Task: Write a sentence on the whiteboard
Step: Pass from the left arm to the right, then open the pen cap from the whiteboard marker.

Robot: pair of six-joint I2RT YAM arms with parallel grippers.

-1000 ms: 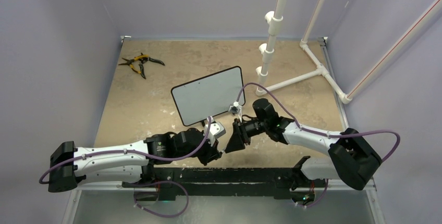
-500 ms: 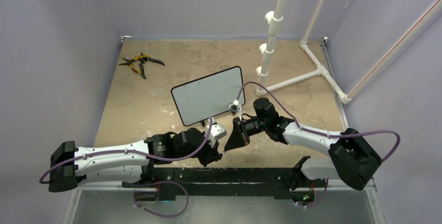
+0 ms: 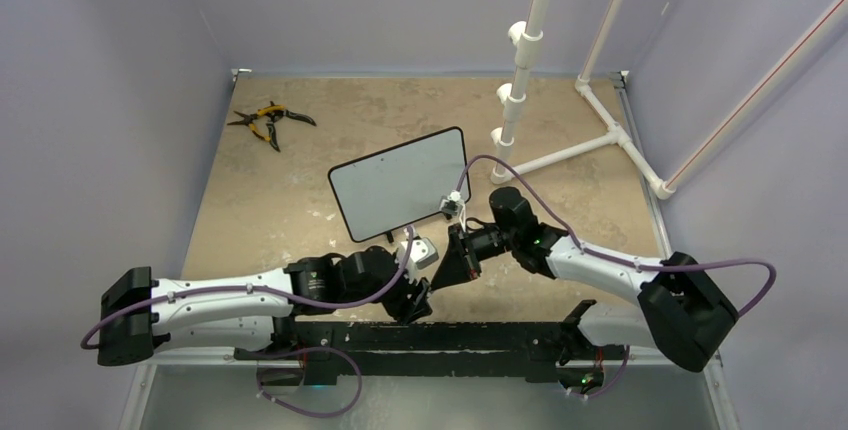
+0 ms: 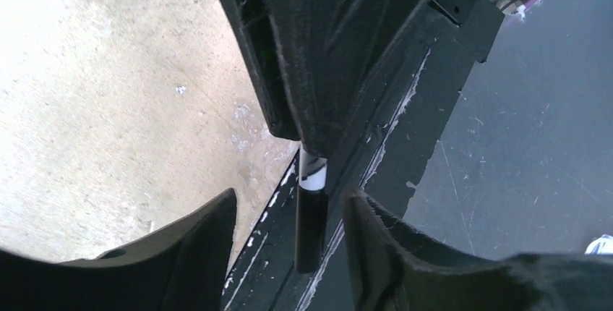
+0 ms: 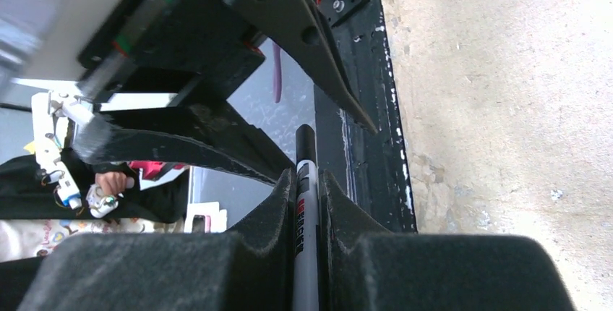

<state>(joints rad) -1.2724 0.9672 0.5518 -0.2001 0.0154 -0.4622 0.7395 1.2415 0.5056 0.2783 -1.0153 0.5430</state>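
Top external view: your two arms meet low in the middle of the desk [image 3: 290, 200], just in front of the whiteboard [image 3: 400, 185]. The whiteboard sits near the centre of the desk, turned at a slant so that its right end lies farther from you than its left. From this height you cannot tell whether it lies flat or is propped on its feet. Its near edge is just beyond the two wrists and touches neither pincer.

In the right wrist view, your right pincer [image 5: 306, 181] is clamped tight on a marker [image 5: 305, 202]. Both pads press against the white barrel, and the black capped end sticks out past the fingertips, over the black rail [image 5: 361, 145] at the desk's near edge.

In the left wrist view, your left pincer [image 4: 291, 197] stands parted about halfway. The same marker [image 4: 311, 224] hangs in the space between its fingers [image 4: 195, 253] with a visible gap on either side, so the left pincer grips nothing. The right pincer's dark fingers come down from the top of that view onto the barrel.

A pair of yellow-handled pliers [image 3: 268, 120] lies well apart at the far left of the desk. A white pipe frame [image 3: 585, 145] stands at the far right.
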